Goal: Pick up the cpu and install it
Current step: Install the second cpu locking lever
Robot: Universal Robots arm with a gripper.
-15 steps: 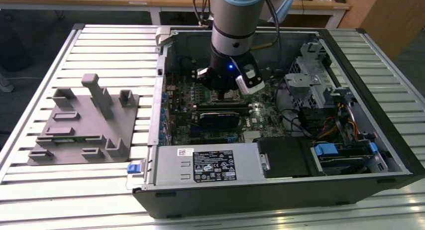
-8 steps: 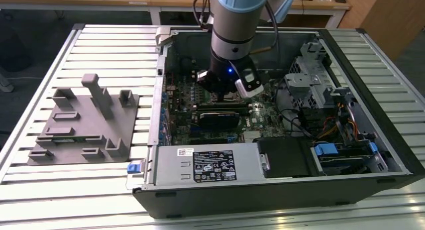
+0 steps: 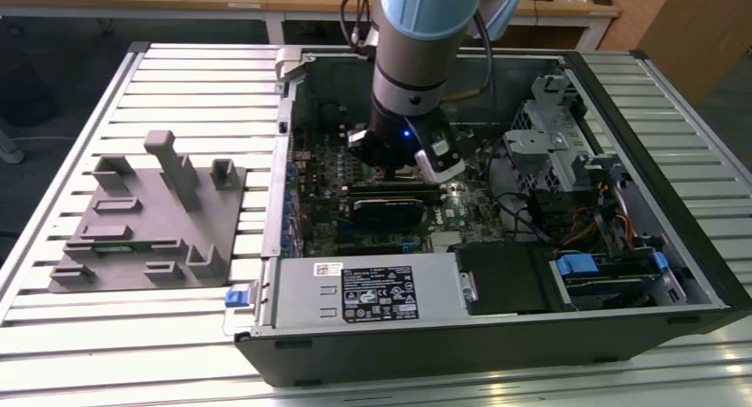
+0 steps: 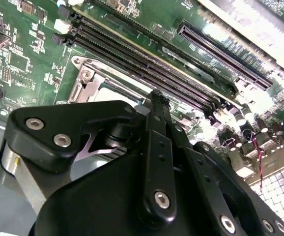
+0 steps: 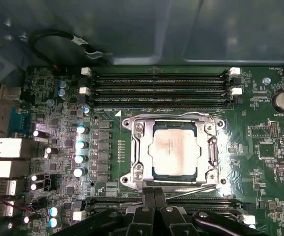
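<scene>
The cpu (image 5: pixel 174 153), a small square chip with a silver-grey top, lies flat inside the open metal socket frame (image 5: pixel 134 147) on the green motherboard in the first wrist view. My gripper (image 5: pixel 155 193) hangs just off the socket's edge, its two black fingers pressed together with nothing between them. In the second wrist view the fingers (image 4: pixel 156 113) stand close over the socket frame (image 4: pixel 85 76). The exterior view has the gripper (image 3: pixel 408 171) reaching down into the open computer case, above the middle of the board.
Memory slots (image 5: pixel 156 88) run along two opposite sides of the socket, and capacitors (image 5: pixel 80 147) stand beside it. The case holds a power supply (image 3: pixel 364 292) and a drive cage (image 3: pixel 564 151). A grey tray (image 3: pixel 141 222) with upright blocks sits on the slatted table at the exterior view's left.
</scene>
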